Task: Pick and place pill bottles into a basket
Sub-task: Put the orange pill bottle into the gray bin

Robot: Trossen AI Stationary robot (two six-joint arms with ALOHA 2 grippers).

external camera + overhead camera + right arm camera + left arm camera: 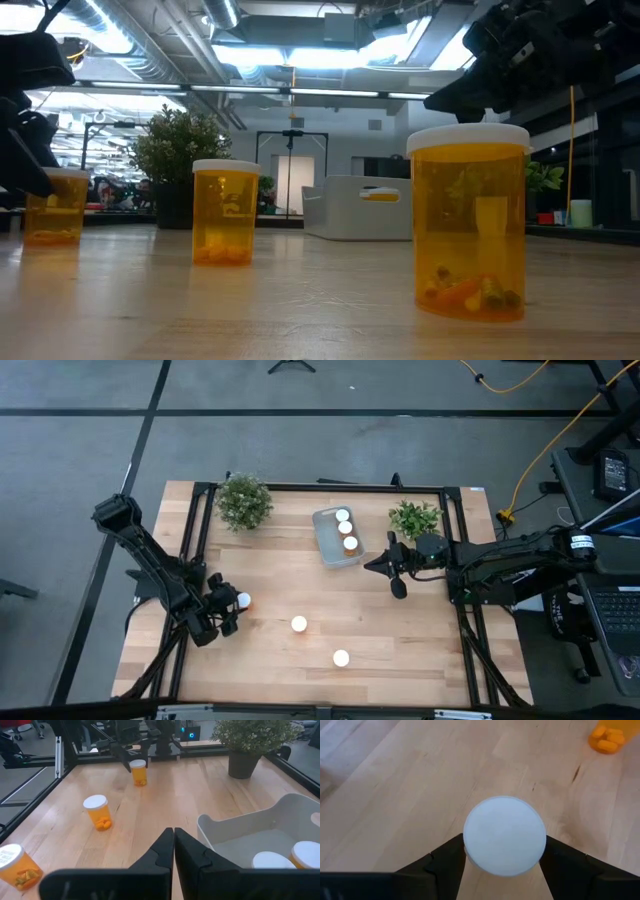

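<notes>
Wooden table (400,650), left tool (502,870) seemingly gripping bottle (504,835), right tool (173,845) closed, labels unreadable

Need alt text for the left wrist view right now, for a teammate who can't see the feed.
A pill bottle's round white cap fills the centre, seen from above, with the left gripper straddling it, one dark finger at each side. Bare wooden table lies beyond, with another orange pill bottle at the edge.
</notes>
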